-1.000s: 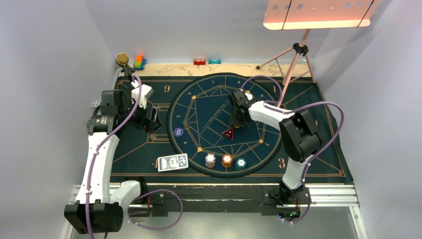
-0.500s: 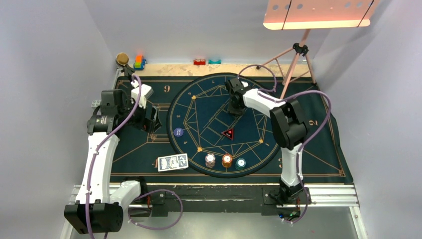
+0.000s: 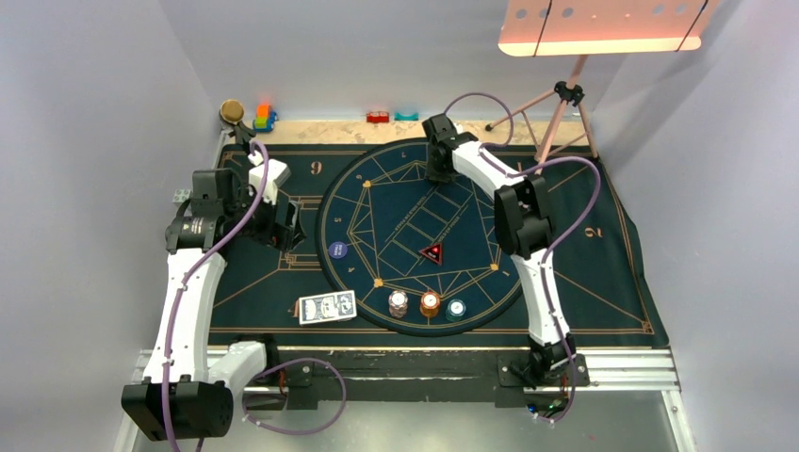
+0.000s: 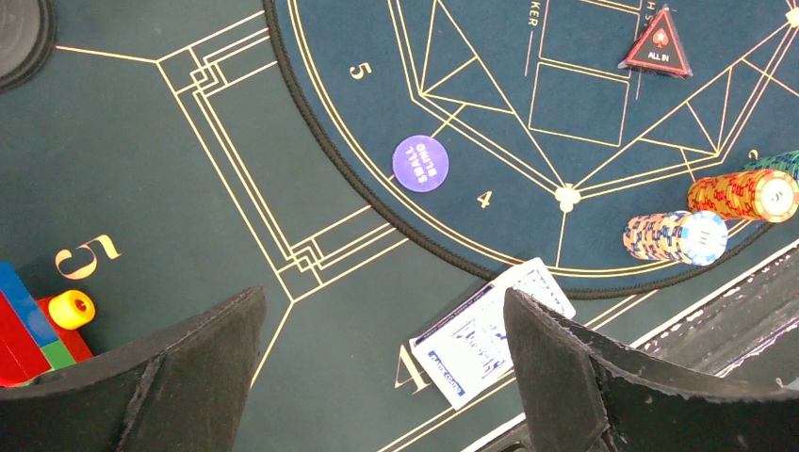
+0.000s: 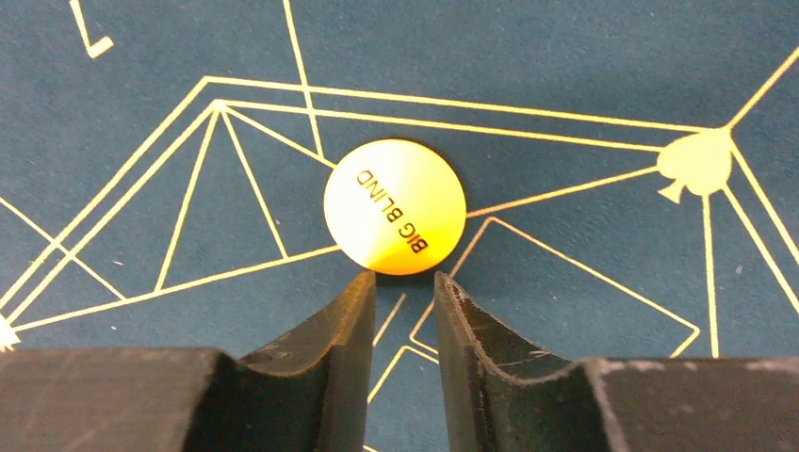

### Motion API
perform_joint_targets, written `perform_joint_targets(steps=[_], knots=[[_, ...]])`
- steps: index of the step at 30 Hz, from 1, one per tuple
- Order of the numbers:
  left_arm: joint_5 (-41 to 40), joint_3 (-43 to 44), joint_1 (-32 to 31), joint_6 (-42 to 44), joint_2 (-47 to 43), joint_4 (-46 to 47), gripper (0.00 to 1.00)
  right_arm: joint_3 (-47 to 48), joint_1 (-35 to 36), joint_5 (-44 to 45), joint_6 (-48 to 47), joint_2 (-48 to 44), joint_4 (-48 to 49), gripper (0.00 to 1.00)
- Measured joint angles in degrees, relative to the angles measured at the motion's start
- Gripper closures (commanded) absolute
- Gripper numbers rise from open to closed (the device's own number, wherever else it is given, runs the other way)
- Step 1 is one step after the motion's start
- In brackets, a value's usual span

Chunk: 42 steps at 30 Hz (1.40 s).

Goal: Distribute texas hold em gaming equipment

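A yellow BIG BLIND button disc (image 5: 395, 207) lies flat on the round mat, its near edge at my right gripper's (image 5: 405, 278) fingertips. The jaws stand a narrow gap apart with nothing between them. In the top view the right gripper (image 3: 438, 172) is at the mat's far edge. My left gripper (image 4: 382, 311) is wide open and empty, above the cloth left of the mat (image 3: 287, 231). A purple SMALL BLIND disc (image 4: 420, 163), a stack of play banknotes (image 4: 495, 330) and white (image 3: 399, 303), orange (image 3: 430, 303) and teal (image 3: 457, 308) chip stacks lie near the mat's front.
A red ALL IN triangle (image 3: 432, 252) lies mid-mat. Toy blocks sit at the back left (image 3: 265, 117) and show under the left wrist (image 4: 33, 320). Small red and teal pieces (image 3: 378, 117) and a tripod (image 3: 556, 113) stand at the back edge.
My right arm has stretched from the mat's middle to its far edge. The left arm, the banknotes and the chip stacks have not moved.
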Motion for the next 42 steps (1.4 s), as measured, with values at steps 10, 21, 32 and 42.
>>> perform_joint_targets(steps=[10, 21, 32, 42], knots=[[-0.2, 0.0, 0.0, 0.0, 0.0, 0.0, 0.00, -21.9, 3.5, 2.1, -3.6, -17.7, 2.6, 0.29], [-0.8, 0.0, 0.0, 0.5, 0.0, -1.1, 0.00, -37.8, 21.2, 1.8, -8.2, -29.2, 10.1, 0.49], [-1.1, 0.1, 0.0, 0.7, 0.0, -2.4, 0.00, -39.7, 20.2, 1.8, -4.5, -27.8, 9.9, 0.55], [-1.5, 2.2, 0.0, 1.7, 0.1, -3.2, 0.00, -48.5, 20.2, 5.8, -0.5, -30.7, 11.4, 0.57]])
